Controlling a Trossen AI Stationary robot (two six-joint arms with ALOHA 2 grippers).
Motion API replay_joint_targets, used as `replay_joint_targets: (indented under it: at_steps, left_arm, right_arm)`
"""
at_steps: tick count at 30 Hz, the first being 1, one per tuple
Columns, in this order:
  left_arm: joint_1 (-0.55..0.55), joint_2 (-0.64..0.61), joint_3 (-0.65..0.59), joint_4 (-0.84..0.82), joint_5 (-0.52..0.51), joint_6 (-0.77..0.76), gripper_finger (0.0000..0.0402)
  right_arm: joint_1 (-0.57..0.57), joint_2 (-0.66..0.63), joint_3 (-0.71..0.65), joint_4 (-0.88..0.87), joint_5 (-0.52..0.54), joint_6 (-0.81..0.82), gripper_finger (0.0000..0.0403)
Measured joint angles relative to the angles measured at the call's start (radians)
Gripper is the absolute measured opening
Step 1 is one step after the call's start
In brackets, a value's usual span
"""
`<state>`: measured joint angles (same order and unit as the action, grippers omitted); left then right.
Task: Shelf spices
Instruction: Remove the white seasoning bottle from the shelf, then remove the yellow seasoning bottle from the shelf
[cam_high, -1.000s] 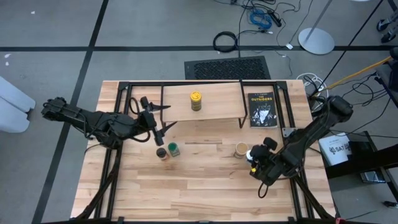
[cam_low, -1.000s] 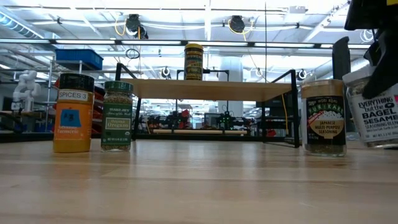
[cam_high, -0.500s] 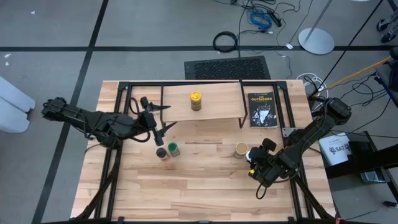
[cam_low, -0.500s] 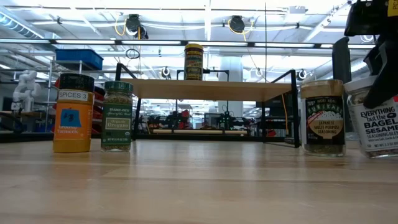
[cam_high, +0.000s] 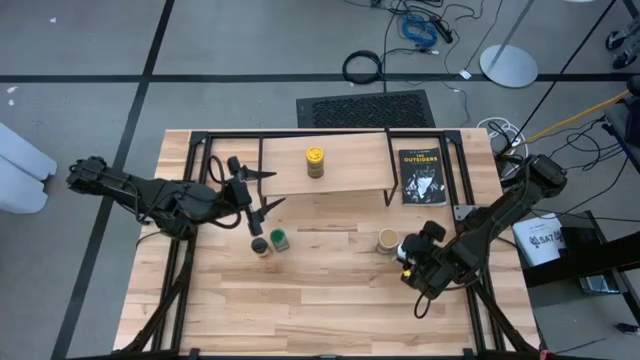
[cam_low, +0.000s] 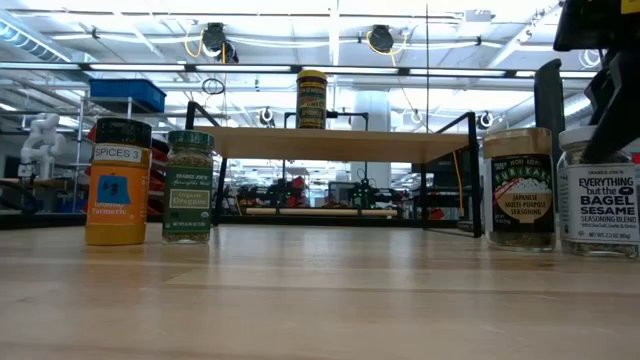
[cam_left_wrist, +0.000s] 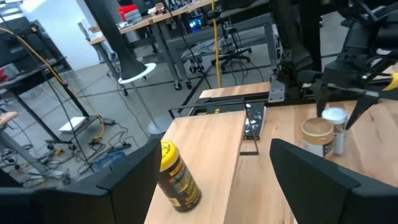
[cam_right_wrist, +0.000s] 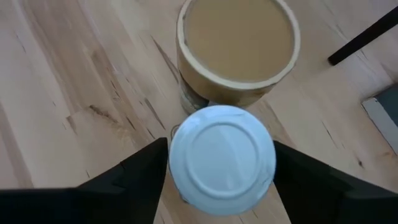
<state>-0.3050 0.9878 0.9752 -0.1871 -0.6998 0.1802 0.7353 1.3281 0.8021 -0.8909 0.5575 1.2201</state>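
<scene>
1. Desk (cam_high: 320, 305) of pale butcher-block planks, matte and flat; carries everything below.
2. Shelf (cam_high: 350, 172): narrow light-wood board on thin black metal legs, along the desk's far edge, about midway. Holds one of five jars still, so judged late in clearing the shelf.
3. Black book (cam_high: 421, 175) with orange lettering, flat near the far right corner, beside the shelf's right legs.
4. Left gripper (cam_high: 275, 186): spread wide and empty, off the shelf's left end, waiting.
5. Right gripper (cam_high: 410, 252): parted, astride the white-lidded bagel-sesame jar (cam_low: 597, 190) toward the right edge; no squeeze visible. Judged step: letting go of this jar, just set down upright. Next: back away without nudging the neighbour, leaving the jar on the desk, while the left gripper reaches for the yellow-lidded jar.
6. Tan-lidded jar (cam_high: 387, 240): upright, just beside the white-lidded one.
7. Turmeric jar (cam_high: 260, 246), dark lid, orange contents, and green-lidded oregano jar (cam_high: 280, 239): side by side, left of centre.
8. Yellow-lidded jar (cam_high: 315, 160): upright on the shelf, left of its middle.
</scene>
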Motion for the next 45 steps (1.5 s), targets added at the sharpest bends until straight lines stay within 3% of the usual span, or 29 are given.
replay_joint_targets:
  at_steps: [9,13,18,23,29,37,45]
  left_arm:
    - [0.095,0.0,0.024,-0.014,0.022,-0.089,0.031]
    - [0.187,0.006,0.048,-0.046,0.149,-0.093,0.031]
    - [0.344,0.024,0.099,-0.157,0.408,-0.125,0.031]
    - [0.488,0.075,0.116,-0.208,0.562,-0.118,0.031]
    - [0.587,0.162,0.116,-0.138,0.627,-0.09,0.0325]
    - [0.62,0.245,0.116,-0.097,0.673,-0.058,0.0396]
    - [0.635,0.288,0.116,-0.03,0.698,-0.039,0.0394]
  right_arm:
    - [-0.001,-0.069,0.001,-0.003,0.004,0.027,0.0288]
    - [-0.001,-0.098,0.001,-0.007,0.02,0.017,0.0294]
    - [-0.001,-0.145,0.001,-0.02,0.023,0.002,0.0295]
    - [-0.004,-0.19,0.001,-0.021,0.026,-0.033,0.0295]
    - [-0.035,-0.242,0.002,-0.025,0.029,-0.098,0.0295]
    - [-0.069,-0.289,0.062,-0.025,0.128,-0.264,0.0295]
    - [-0.095,-0.303,0.081,0.02,0.18,-0.376,0.0295]
